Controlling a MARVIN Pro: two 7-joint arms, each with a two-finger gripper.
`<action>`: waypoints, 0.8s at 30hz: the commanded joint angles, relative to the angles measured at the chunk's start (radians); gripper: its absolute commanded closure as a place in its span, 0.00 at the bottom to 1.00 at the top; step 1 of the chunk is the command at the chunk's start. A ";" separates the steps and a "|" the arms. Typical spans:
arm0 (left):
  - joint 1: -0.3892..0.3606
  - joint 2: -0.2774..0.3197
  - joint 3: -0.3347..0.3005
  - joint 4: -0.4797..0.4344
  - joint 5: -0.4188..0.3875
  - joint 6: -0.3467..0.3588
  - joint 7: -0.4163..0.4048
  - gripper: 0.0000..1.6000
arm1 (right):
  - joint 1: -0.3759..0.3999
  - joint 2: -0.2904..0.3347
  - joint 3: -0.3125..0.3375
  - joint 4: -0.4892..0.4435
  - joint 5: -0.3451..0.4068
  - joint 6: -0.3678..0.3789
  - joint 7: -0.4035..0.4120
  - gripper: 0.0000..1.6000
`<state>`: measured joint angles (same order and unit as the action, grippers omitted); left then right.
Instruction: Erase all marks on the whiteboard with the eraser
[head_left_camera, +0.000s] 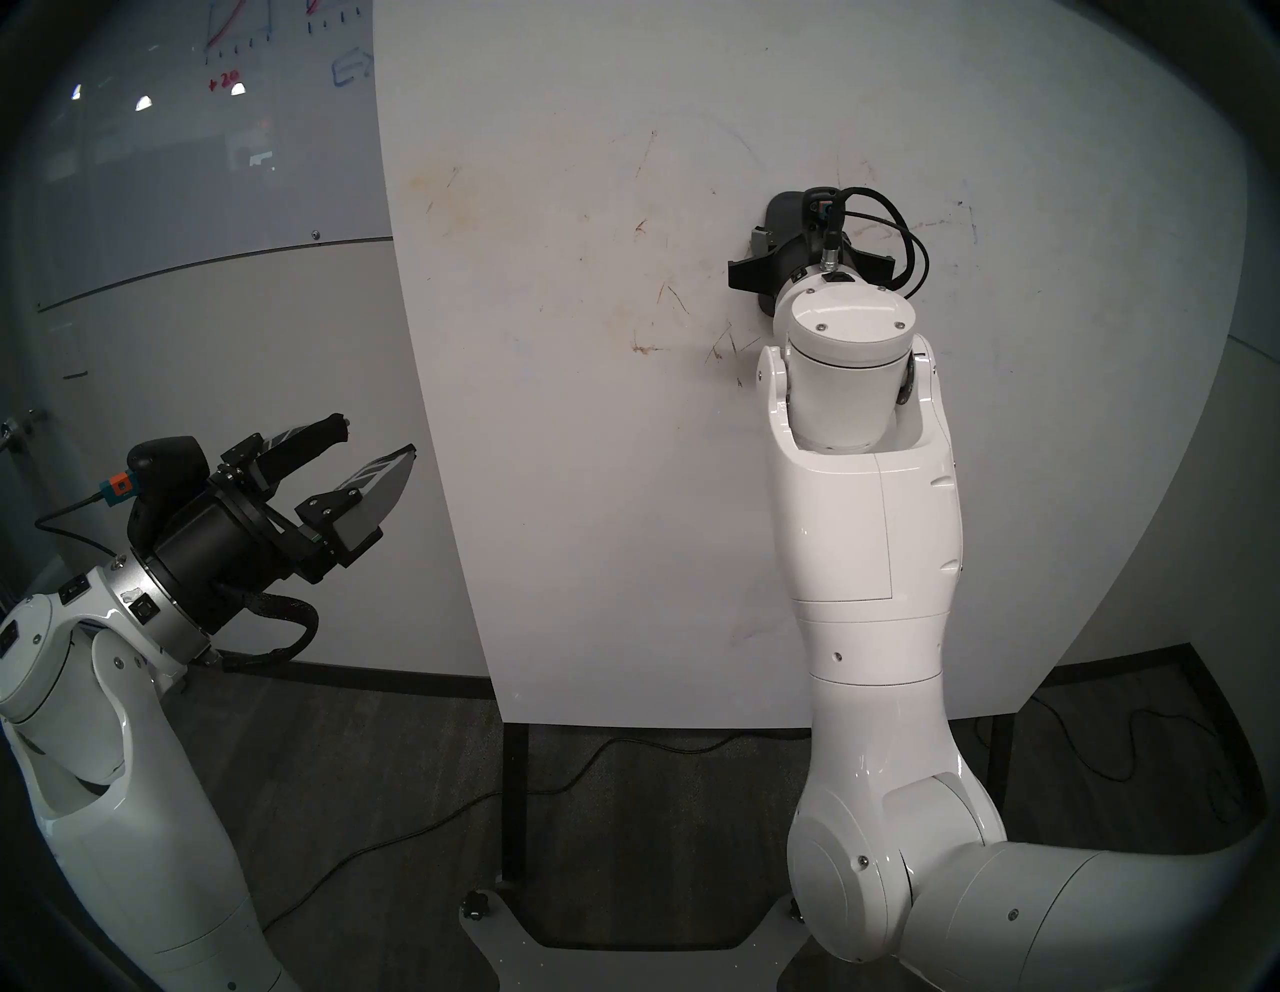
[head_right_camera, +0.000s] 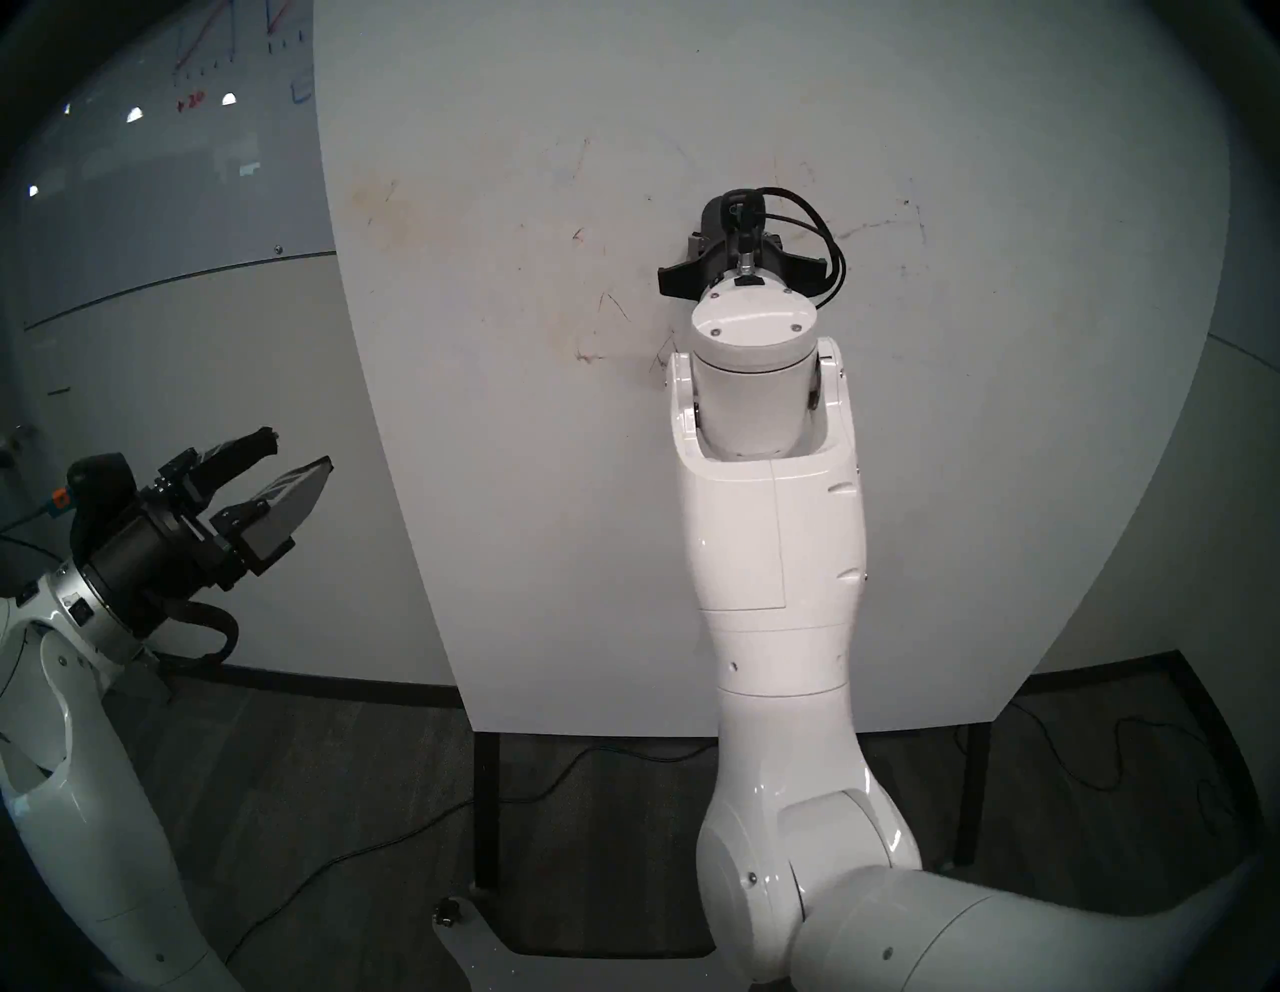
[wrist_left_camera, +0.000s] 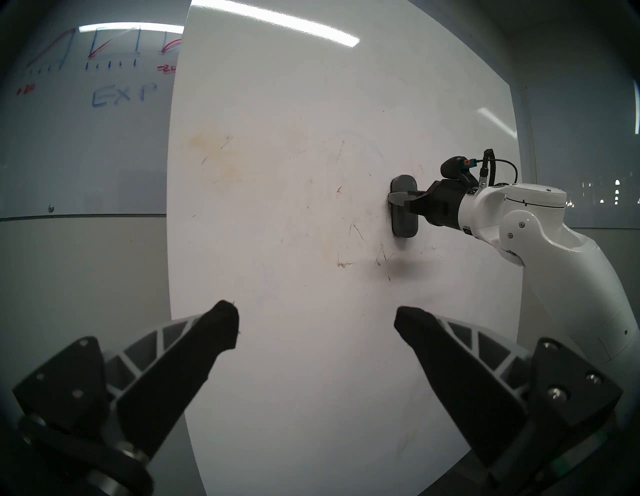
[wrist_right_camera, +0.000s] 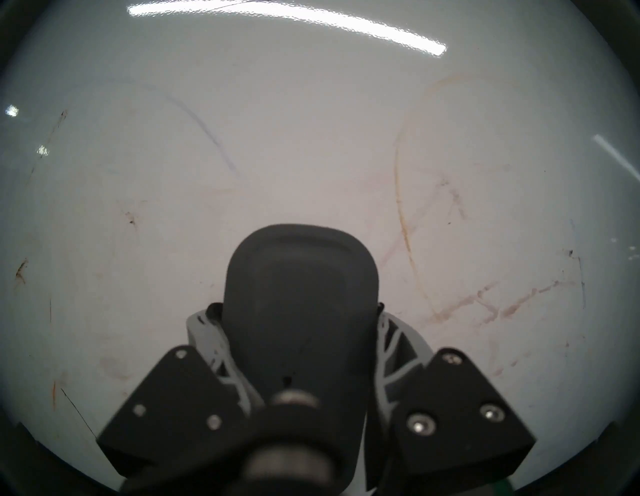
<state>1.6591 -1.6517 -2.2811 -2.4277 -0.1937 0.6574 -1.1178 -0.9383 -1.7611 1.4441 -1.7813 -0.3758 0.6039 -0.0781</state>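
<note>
Two pincers we see — right pincer (wrist_right_camera: 298, 311) pinching the eraser (wrist_right_camera: 299, 287) flat against the whiteboard (head_left_camera: 589, 485), faint orange marks (wrist_right_camera: 403, 221) beside it, left pincer (wrist_left_camera: 317, 324) spread, empty.

At about ten o'clock in the head views a greyish glass wall board (head_left_camera: 208, 159) hangs on the back wall, carrying red and blue graph scribbles (head_left_camera: 228, 34) near its top edge and a small red number (head_left_camera: 223, 84) below them; the left wrist view shows blue letters reading EXP (wrist_left_camera: 124, 95) under the graphs. A pale grey plain wall panel (head_left_camera: 242, 415) fills the space beneath the glass. At six o'clock lies dark grey carpet flooring (head_left_camera: 346, 776), with a thin black cable (head_left_camera: 415, 824) snaking across it, and another black cable (head_left_camera: 1136, 755) curls on the floor at four o'clock.
</note>
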 joint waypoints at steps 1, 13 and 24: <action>-0.002 0.002 0.002 -0.016 -0.004 0.000 0.001 0.00 | 0.007 0.032 0.038 0.052 -0.015 0.004 -0.014 1.00; -0.002 0.002 0.003 -0.016 -0.005 0.000 0.002 0.00 | -0.001 0.023 0.028 0.018 -0.017 0.009 -0.007 0.00; -0.002 0.002 0.003 -0.016 -0.005 0.000 0.002 0.00 | -0.014 0.005 0.026 -0.081 0.009 0.050 0.031 0.00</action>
<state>1.6591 -1.6517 -2.2810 -2.4277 -0.1941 0.6574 -1.1175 -0.9488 -1.7533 1.4462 -1.8097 -0.3862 0.6243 -0.0648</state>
